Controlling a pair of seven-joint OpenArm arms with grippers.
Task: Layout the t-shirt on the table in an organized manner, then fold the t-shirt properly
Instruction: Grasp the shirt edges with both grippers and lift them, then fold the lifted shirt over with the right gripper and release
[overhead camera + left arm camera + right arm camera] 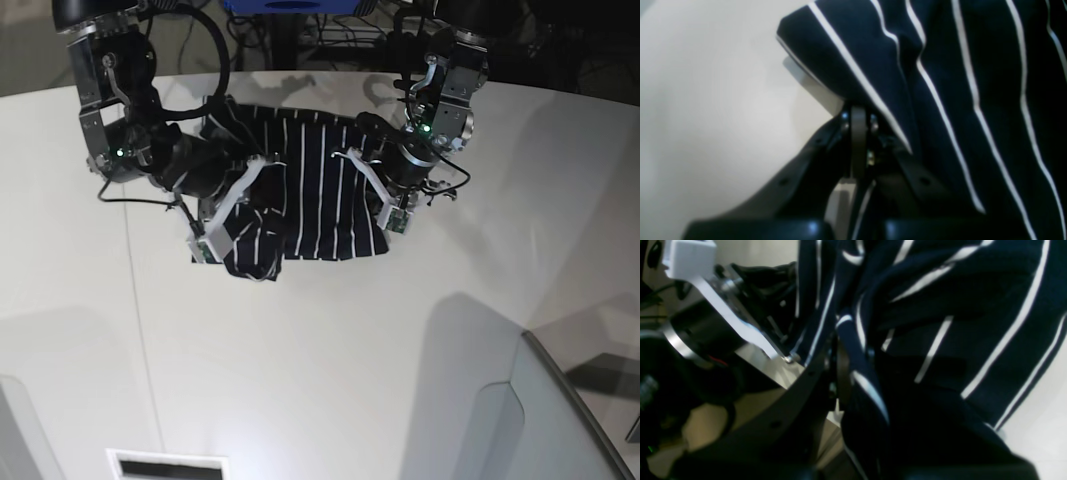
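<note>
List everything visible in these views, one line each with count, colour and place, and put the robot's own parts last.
t-shirt: one, dark navy with thin white stripes, lying partly bunched on the far middle of the table, between the two arms.
table: one, white with a thin dark seam line, filling most of the base view.
cables: several, dark, behind the table's far edge.
left gripper: one, black, shut on the t-shirt's edge, on the base view's right.
right gripper: one, black, shut on a bunched fold of the t-shirt, on the base view's left.
</note>
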